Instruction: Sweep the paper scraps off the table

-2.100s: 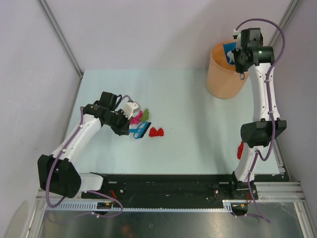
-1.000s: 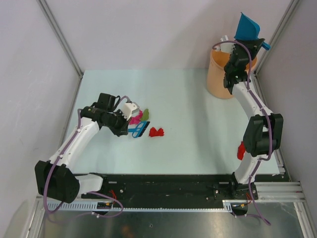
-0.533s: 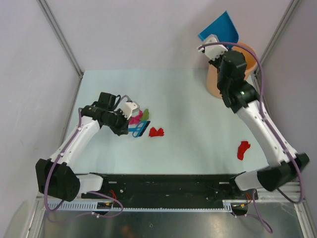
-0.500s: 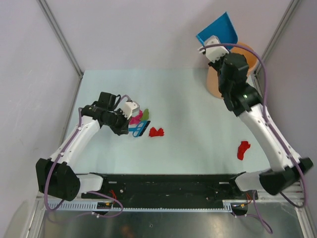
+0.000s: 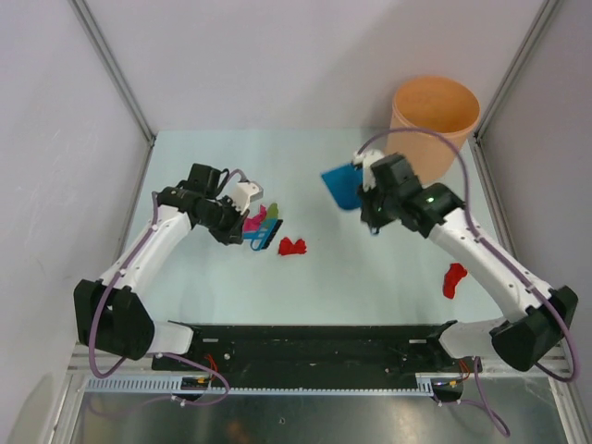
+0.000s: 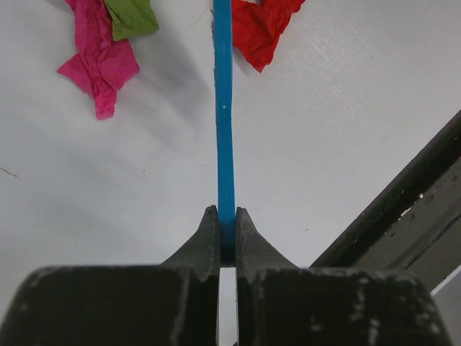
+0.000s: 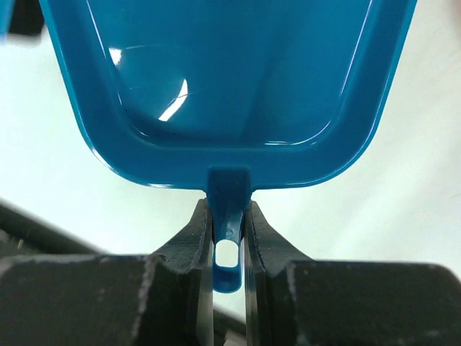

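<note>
left fingers [image 6: 205,241] grip one brush [image 6: 224,108], right fingers [image 7: 196,234] one dustpan [image 7: 230,72], four scraps [image 5: 293,246]

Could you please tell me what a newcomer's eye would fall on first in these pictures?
The bright blue plastic dustpan stands out most, held over the middle of the pale mint-green table by its handle between the fingers of the right gripper. Left of centre, crumpled pink, green and red paper scraps cluster around a thin blue plastic sweeper clamped in the left gripper. A tall orange plastic bucket stands at the far right corner.
</note>
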Available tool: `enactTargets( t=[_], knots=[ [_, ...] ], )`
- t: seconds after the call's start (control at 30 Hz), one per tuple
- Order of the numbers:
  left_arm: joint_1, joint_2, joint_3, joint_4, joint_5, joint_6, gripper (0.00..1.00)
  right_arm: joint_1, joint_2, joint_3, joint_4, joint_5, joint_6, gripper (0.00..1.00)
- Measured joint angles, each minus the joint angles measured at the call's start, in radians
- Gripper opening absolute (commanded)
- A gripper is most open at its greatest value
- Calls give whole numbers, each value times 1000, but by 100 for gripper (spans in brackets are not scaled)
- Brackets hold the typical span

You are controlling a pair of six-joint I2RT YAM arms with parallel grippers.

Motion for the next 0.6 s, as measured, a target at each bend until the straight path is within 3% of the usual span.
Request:
enactTargets(
  t=[0.23,0.6],
  knots=[
    [0,32,24,8,0,-10,0,143,43,-193,-123,-116,173,0],
    [-51,92,107,13,-93,-20,0,365,306,-227,-214,-121,249,0]
  ],
)
